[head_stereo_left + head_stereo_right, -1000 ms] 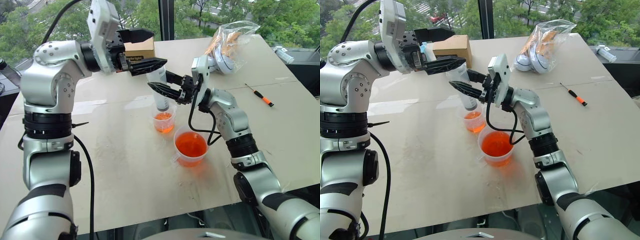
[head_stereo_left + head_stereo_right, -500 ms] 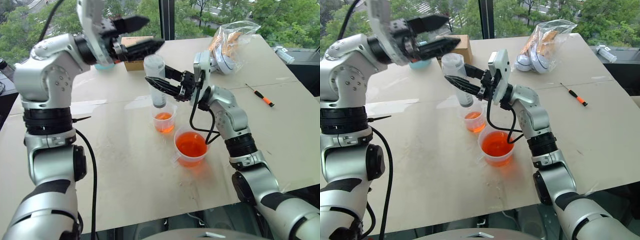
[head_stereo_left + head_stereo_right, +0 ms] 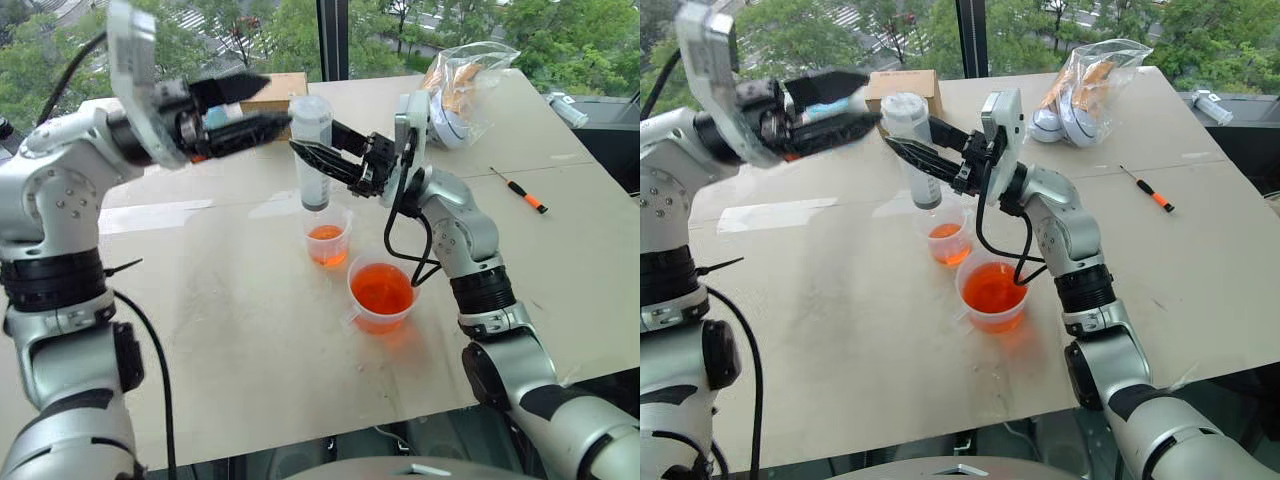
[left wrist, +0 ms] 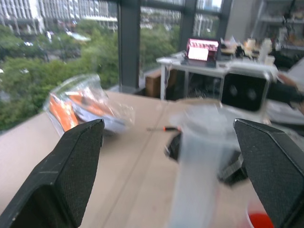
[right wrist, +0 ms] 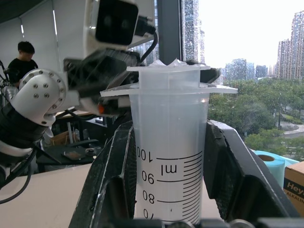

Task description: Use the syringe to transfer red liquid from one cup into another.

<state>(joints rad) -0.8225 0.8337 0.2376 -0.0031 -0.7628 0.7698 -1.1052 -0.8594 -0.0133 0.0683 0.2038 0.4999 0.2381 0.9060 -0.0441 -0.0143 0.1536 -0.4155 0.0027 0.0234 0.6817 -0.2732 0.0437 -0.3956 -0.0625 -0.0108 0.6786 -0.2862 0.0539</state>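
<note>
Clear plastic is what your right gripper [image 3: 318, 160] has clamped between its fingers: the syringe [image 3: 312, 150], upright, tip just above the smaller cup [image 3: 327, 236] of red liquid [image 3: 326, 243]. Your left gripper [image 3: 240, 112] hangs beside the syringe's top, fingers spread wide, holding nothing. Near the small cup on the worktop [image 3: 230, 320] stands the wider cup [image 3: 381, 293], also holding red liquid.

- Bright daylight from the big windows behind the pale beige table [image 3: 250, 330]; head views evenly lit, shadows soft and faint.
- Left wrist view is motion-blurred: the wide clear plastic syringe [image 4: 199, 161] and crinkled clear plastic bag [image 4: 88, 107] smear.
- Right wrist view is sharp up close, sky blown out white.
</note>
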